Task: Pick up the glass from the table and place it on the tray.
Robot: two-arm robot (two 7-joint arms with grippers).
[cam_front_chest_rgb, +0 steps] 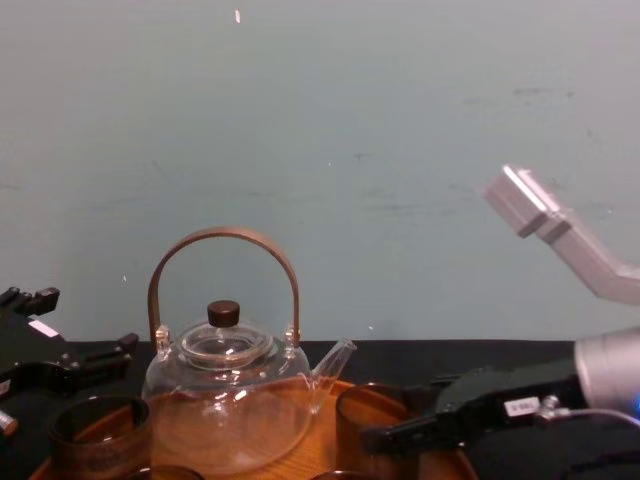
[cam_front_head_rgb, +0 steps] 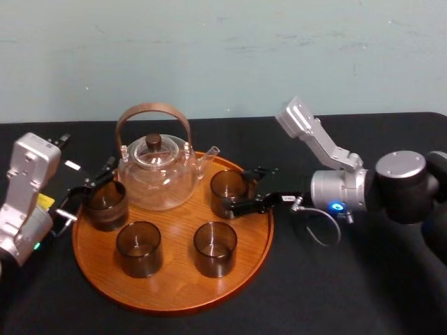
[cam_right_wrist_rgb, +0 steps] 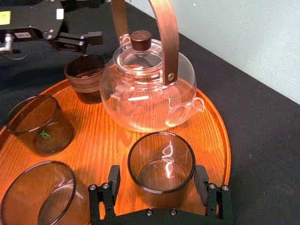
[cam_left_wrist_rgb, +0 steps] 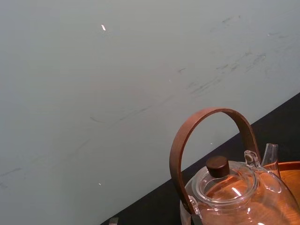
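Right gripper (cam_front_head_rgb: 236, 191) reaches in from the robot's right, jaws apart and flanking the rear-right glass (cam_front_head_rgb: 225, 187), which stands upright on the tray (cam_front_head_rgb: 174, 296) just beside the teapot (cam_front_head_rgb: 157, 171). The glass lies dead ahead between the fingers (cam_right_wrist_rgb: 114, 180). The right wrist view shows a gap at one finger that the head view hides. Withdrawal likely runs straight back rightward. Left gripper (cam_front_head_rgb: 87, 190), fingers spread, sits by the left glass (cam_front_head_rgb: 105, 204).

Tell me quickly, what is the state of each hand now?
Left hand: open, holding nothing.
Right hand: open, around a glass on the tray.
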